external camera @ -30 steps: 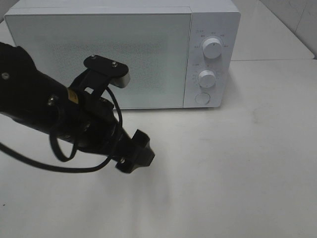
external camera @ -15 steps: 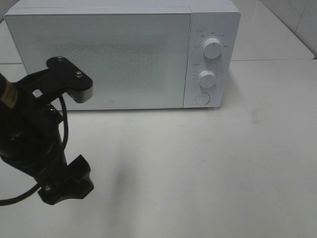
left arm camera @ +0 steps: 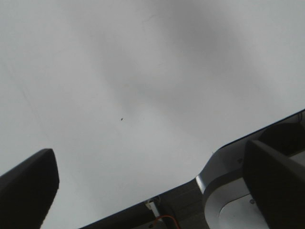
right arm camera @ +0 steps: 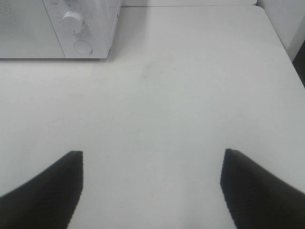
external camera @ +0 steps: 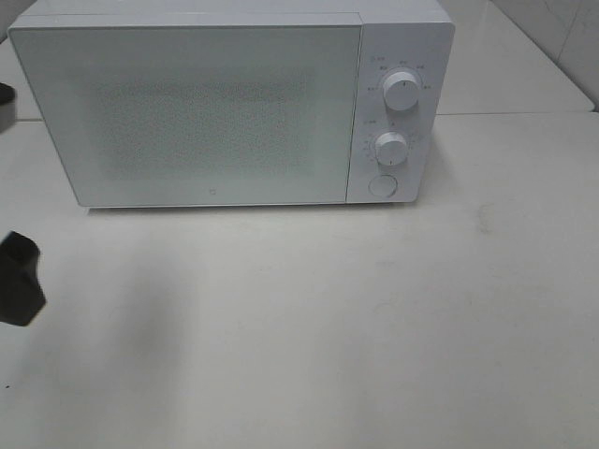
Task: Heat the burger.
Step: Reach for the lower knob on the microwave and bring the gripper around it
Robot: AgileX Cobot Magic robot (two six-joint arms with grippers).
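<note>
Here, the high exterior view shows a white microwave (external camera: 234,103) filling the upper half of the frame. Its speckled door (external camera: 187,112) is closed, so the burger's place cannot be told. Down the microwave's right side run an upper dial (external camera: 401,91), a lower dial (external camera: 391,148) and a round button (external camera: 382,185). A bare white table (external camera: 374,327) fills the lower half. A black piece of the left arm (external camera: 17,290) shows at the left edge of the frame, just above the table.

In the left wrist view, the left gripper (left arm camera: 147,152) hangs over plain white table (left arm camera: 143,71). Its two dark fingers (left arm camera: 28,191) sit in the lower left and lower right corners, spread wide apart and released, grasping nothing. A tiny dark speck (left arm camera: 121,119) marks the table near the centre. Along the bottom, the table edge gives way to a rounded silver-grey part (left arm camera: 224,200).

In the right wrist view, the right gripper (right arm camera: 151,153) faces across the table (right arm camera: 190,86). Its dark fingers (right arm camera: 47,191) sit in the lower corners, well apart and released, with only bare table between them. The microwave's corner (right arm camera: 47,28), with one dial (right arm camera: 73,19) and the button (right arm camera: 83,46), is at the upper left.
</note>
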